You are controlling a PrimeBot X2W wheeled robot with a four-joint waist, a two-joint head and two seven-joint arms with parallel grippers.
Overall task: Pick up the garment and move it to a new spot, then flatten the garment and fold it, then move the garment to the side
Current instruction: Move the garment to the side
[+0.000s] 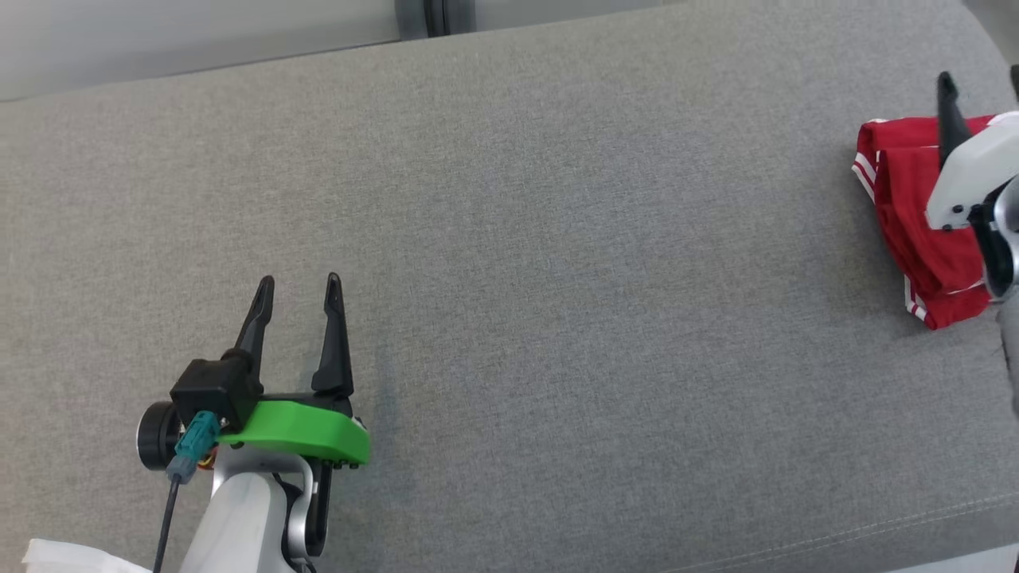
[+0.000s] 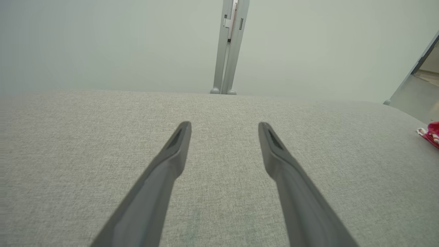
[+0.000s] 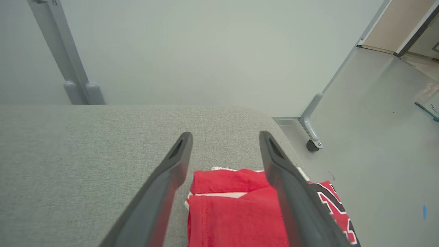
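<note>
Head view: set high over the grey upholstered surface (image 1: 557, 239), facing steeply down on it from some distance. Left wrist view: low and close above that surface, facing along the left pincer (image 2: 224, 124) toward the pale partition (image 2: 103, 41) behind. Right wrist view: close above the red garment (image 3: 233, 212) at the surface's corner, facing along the right pincer (image 3: 225, 134) toward the partition and floor. All three views share the garment.

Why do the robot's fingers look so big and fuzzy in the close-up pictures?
Left wrist view: the left gripper sits close to the wide lens, so its fingers swell and blur lower down. Right wrist view: same for the right gripper, above the sharper red garment. Head view: soft, even light, only faint shadows on the grey cushion.
</note>
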